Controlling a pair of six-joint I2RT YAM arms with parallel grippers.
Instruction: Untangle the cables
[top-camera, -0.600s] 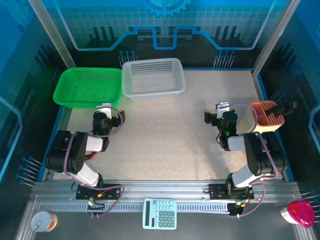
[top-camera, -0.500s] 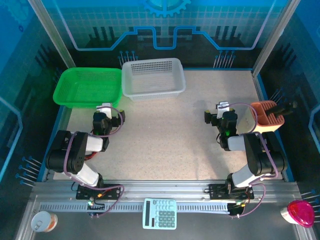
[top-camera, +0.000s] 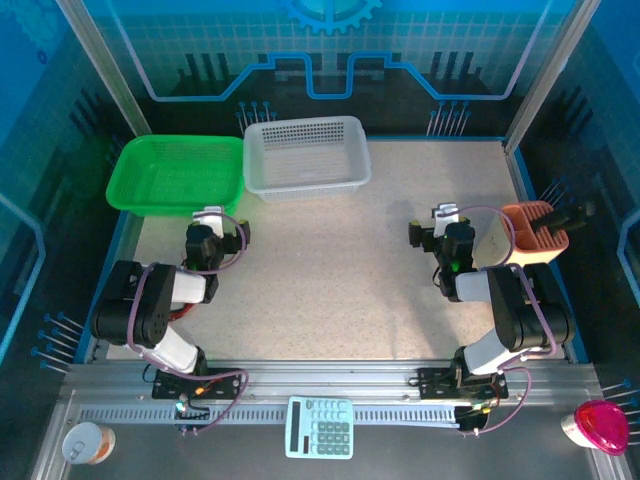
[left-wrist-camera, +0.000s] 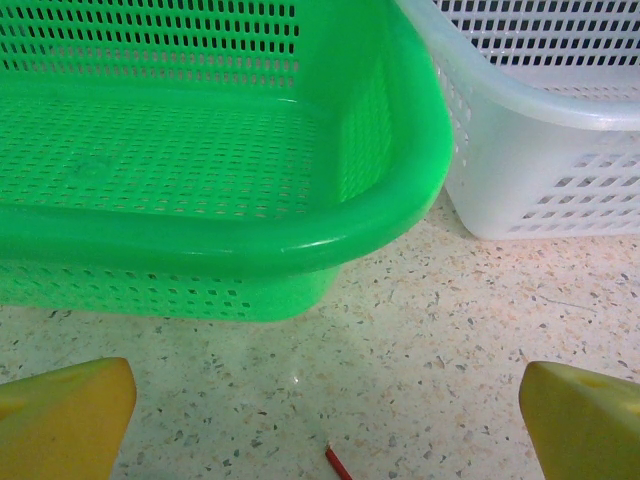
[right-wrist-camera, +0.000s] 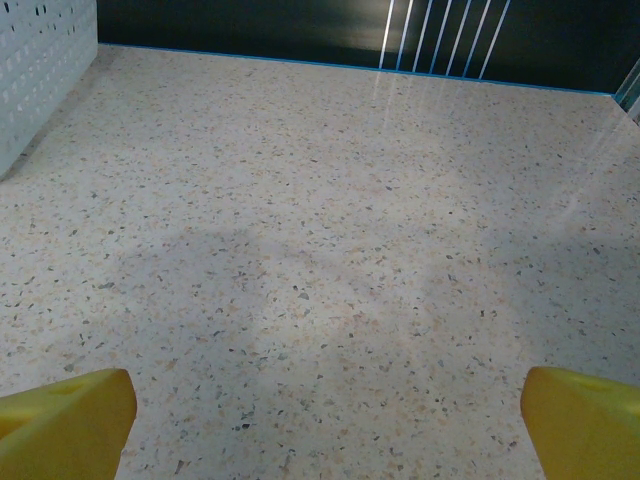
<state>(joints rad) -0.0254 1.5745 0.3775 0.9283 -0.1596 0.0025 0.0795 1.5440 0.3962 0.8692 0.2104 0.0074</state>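
Cable end (left-wrist-camera: 335, 461), red, diagonal, tip up-left, between spread left fingers (left-wrist-camera: 65, 415); right fingers (right-wrist-camera: 65, 420) spread

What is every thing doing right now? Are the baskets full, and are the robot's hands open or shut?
Green basket: upright, empty.
White basket: upright, empty, right beside the green one.
Left gripper: open, holding nothing.
Right gripper: open, holding nothing.
Red wire: its tip lies loose on the table, not gripped.
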